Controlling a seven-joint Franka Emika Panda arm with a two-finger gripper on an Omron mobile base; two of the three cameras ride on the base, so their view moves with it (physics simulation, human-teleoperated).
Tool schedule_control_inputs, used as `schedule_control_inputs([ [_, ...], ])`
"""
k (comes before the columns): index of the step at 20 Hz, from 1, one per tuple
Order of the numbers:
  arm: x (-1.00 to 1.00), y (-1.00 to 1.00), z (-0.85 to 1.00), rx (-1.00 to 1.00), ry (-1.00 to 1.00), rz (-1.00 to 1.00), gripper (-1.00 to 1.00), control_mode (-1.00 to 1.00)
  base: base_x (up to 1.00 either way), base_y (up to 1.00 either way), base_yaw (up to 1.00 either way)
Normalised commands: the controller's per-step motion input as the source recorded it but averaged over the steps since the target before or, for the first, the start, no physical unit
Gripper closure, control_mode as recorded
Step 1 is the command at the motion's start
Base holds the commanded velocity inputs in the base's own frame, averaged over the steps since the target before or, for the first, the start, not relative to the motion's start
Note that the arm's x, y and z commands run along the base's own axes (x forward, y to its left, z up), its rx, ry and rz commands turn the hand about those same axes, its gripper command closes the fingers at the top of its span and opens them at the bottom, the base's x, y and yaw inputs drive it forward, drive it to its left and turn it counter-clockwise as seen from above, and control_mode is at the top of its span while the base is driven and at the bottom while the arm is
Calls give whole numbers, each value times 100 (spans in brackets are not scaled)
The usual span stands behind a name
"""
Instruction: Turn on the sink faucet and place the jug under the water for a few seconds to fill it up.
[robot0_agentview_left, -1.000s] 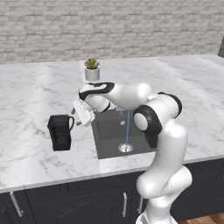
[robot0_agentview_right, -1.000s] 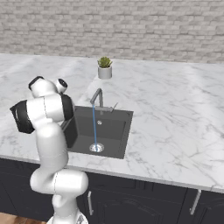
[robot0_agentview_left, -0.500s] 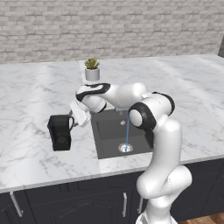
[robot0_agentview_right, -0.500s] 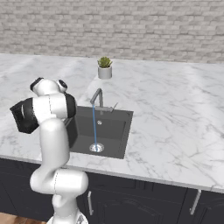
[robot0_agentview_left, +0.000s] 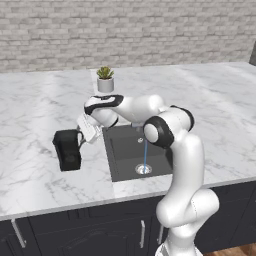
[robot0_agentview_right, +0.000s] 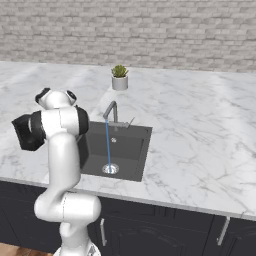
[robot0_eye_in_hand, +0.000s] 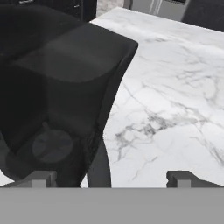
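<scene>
The matte black, boxy jug (robot0_agentview_left: 67, 150) stands on the marble counter left of the sink (robot0_agentview_left: 122, 150). My gripper (robot0_agentview_left: 81, 141) is at the jug's right side, at its handle. In the hand view the jug (robot0_eye_in_hand: 65, 87) looms at the left, and its thin handle (robot0_eye_in_hand: 99, 168) stands between my fingertips (robot0_eye_in_hand: 41, 177). The gripper (robot0_eye_in_hand: 111, 177) is open, with nothing pinched. The grey gooseneck faucet (robot0_agentview_right: 112, 111) is running: a thin blue stream of water (robot0_agentview_right: 107, 145) falls to the round drain (robot0_agentview_right: 110, 169). The same water (robot0_agentview_left: 145, 154) shows beside my forearm.
A white pot with a green plant (robot0_agentview_left: 105, 81) stands behind the sink, near the brick wall. Marble counter (robot0_agentview_left: 30, 110) stretches left of the jug and right of the sink (robot0_agentview_right: 200, 140). Dark cabinet fronts (robot0_agentview_left: 75, 235) run below the counter's front edge.
My hand has slid left along the counter from the sink's edge to the jug's handle. The jug has shifted and tipped slightly and the water keeps running.
</scene>
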Motion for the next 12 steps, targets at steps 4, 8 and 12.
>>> schedule_control_inputs([
  [4, 3, 18, -12, 0, 4, 0, -100, -100, 0, 0, 0],
  [8, -18, 13, -8, 0, 0, 0, -100, -100, 0, 0, 0],
  [12, -41, 7, -14, 0, 0, 0, -100, -100, 0, 0, 0],
])
